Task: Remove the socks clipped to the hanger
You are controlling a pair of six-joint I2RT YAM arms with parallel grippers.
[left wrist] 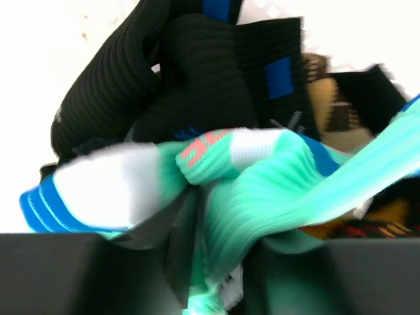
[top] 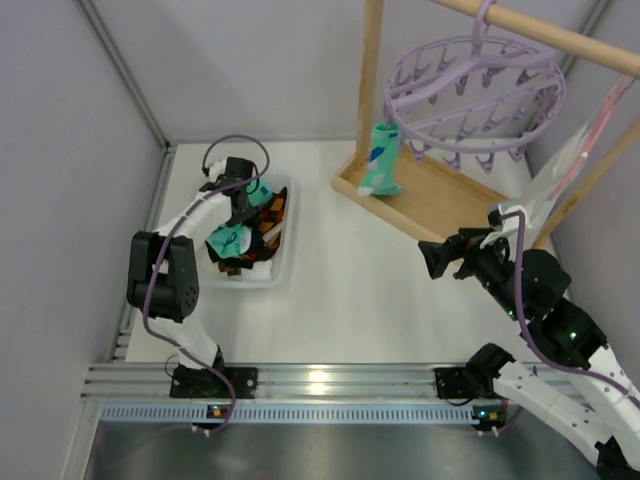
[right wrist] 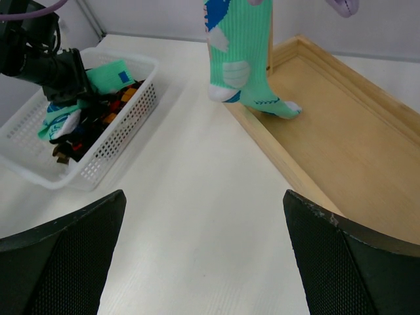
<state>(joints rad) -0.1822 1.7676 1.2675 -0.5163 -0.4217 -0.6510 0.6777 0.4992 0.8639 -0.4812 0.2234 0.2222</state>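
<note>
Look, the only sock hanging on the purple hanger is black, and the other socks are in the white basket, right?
Not quite: the only sock hanging on the purple hanger is mint green, not black, as the top external view shows. The other socks are in the white basket.

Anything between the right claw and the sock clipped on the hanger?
Nothing visible. The open right claw faces the mint-teal sock hanging from the round lavender plastic hanger across bare white table; only the sock's toe sits behind the wooden tray's low rim.
</note>
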